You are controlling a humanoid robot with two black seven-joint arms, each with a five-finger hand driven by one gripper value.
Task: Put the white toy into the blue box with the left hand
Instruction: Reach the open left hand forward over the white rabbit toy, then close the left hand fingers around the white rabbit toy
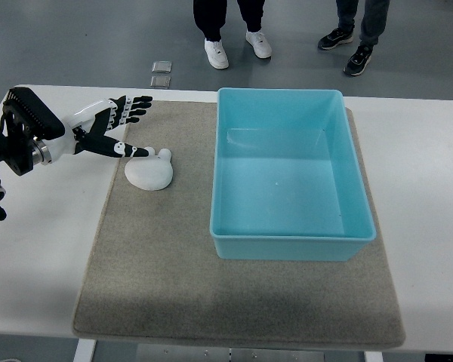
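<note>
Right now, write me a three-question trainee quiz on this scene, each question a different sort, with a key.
1. True or false: the white toy already lies inside the blue box.
2. Multiple choice: what do the toy and box both sit on? A) bare white table B) grey mat C) a tray
3. Fill in: the left hand has its fingers ____ and holds nothing.

Key
1. False. The toy lies on the mat, left of the box and apart from it.
2. B.
3. Spread. The hand is above and to the left of the toy in the picture, its thumb reaching down beside the toy's top edge.
</note>
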